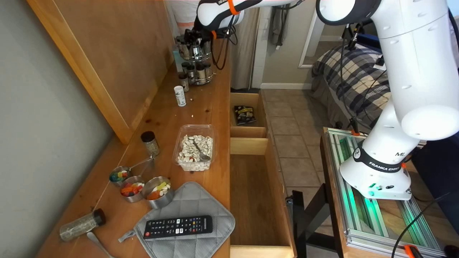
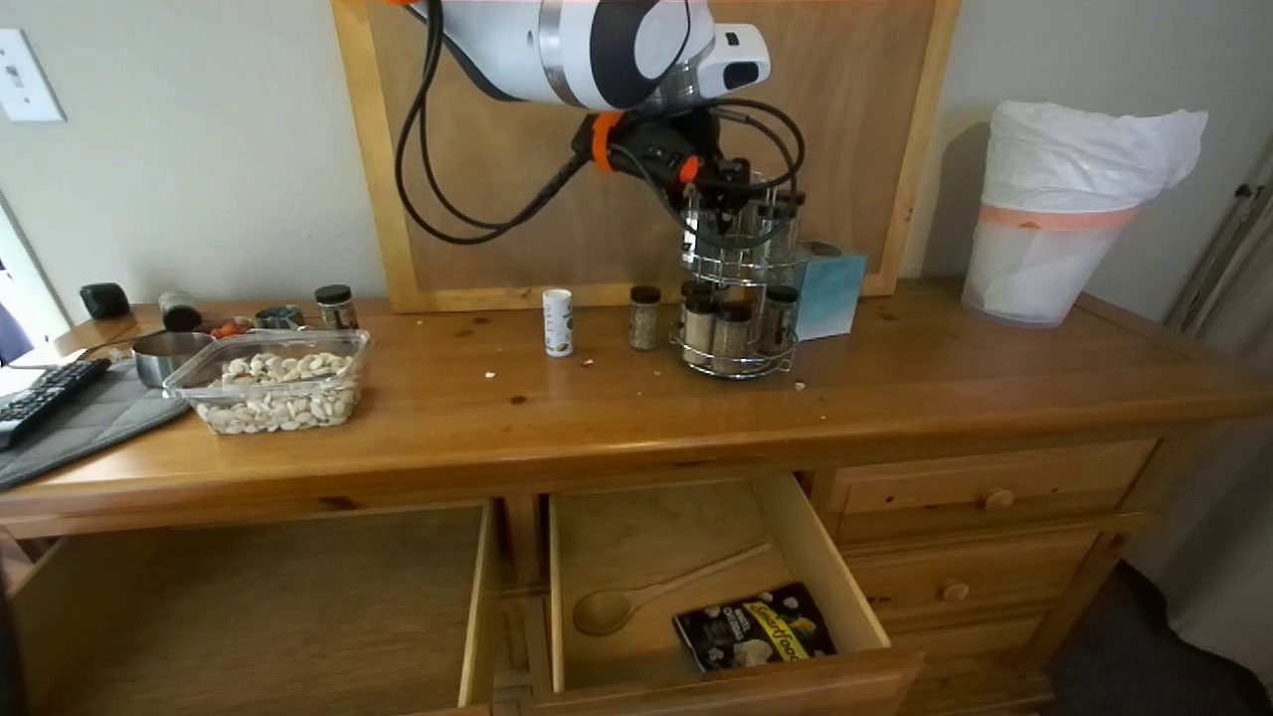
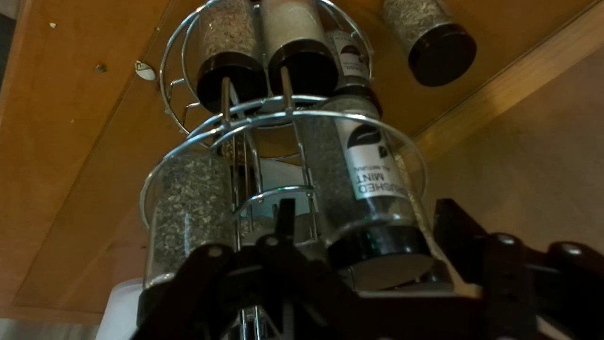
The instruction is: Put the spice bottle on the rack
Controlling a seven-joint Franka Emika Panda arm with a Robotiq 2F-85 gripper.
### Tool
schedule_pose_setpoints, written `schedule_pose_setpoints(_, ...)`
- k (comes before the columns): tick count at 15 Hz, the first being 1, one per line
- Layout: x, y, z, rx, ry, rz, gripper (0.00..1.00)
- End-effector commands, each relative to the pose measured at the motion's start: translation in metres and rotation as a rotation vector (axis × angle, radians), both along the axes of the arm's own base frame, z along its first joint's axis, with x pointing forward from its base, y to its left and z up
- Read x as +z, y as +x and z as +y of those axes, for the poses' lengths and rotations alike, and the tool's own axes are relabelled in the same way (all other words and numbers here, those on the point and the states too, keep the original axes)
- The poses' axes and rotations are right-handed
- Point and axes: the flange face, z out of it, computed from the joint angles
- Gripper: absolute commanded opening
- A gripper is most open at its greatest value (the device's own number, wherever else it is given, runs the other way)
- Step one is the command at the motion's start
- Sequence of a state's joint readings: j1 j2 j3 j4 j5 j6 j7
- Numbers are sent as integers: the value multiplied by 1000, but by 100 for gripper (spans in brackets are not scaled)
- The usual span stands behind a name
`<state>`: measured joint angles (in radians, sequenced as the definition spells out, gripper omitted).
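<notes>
The mint-labelled spice bottle (image 3: 363,184) sat in the upper tier of the wire rack (image 2: 734,375) on the counter (image 2: 448,378). In the wrist view the pincer (image 3: 365,212) had its fingers (image 3: 286,219) apart, left and right of the bottle's cap (image 3: 389,267), with a gap showing on the left; contact on the right could not be told. The step in hand looked like the release. The next move likely called for backing straight off without snagging the cap or the rack.

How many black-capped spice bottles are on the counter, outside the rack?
3: one bottle stands beside the rack, a second bottle near the metal cups; a third bottle lies near a metal utensil. More may be hidden.
</notes>
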<state>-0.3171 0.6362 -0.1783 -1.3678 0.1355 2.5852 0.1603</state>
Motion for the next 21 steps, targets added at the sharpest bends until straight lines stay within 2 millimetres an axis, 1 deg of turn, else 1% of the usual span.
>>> schedule_pose_setpoints(1, 11, 0, 1, 4, -4, 38, 100)
schedule_pose_setpoints(2, 12, -1, 1, 1, -1, 64, 100)
schedule_pose_setpoints(4, 15, -12, 7, 0, 31, 191, 100)
schedule_pose_setpoints(5, 15, -17, 13, 26, 59, 252, 100)
schedule_pose_setpoints(7, 24, -29, 29, 110, 94, 344, 100)
schedule_pose_setpoints(11, 52, -47, 70, 331, 142, 415, 100)
schedule_pose_setpoints(15, 87, -63, 119, 550, 101, 459, 100)
schedule_pose_setpoints(18, 108, -76, 146, 717, 71, 463, 100)
schedule_pose_setpoints(19, 114, -79, 150, 773, 72, 453, 100)
schedule_pose_setpoints(20, 106, -61, 140, 677, 68, 458, 100)
schedule_pose_setpoints(21, 112, -65, 145, 715, 62, 457, 100)
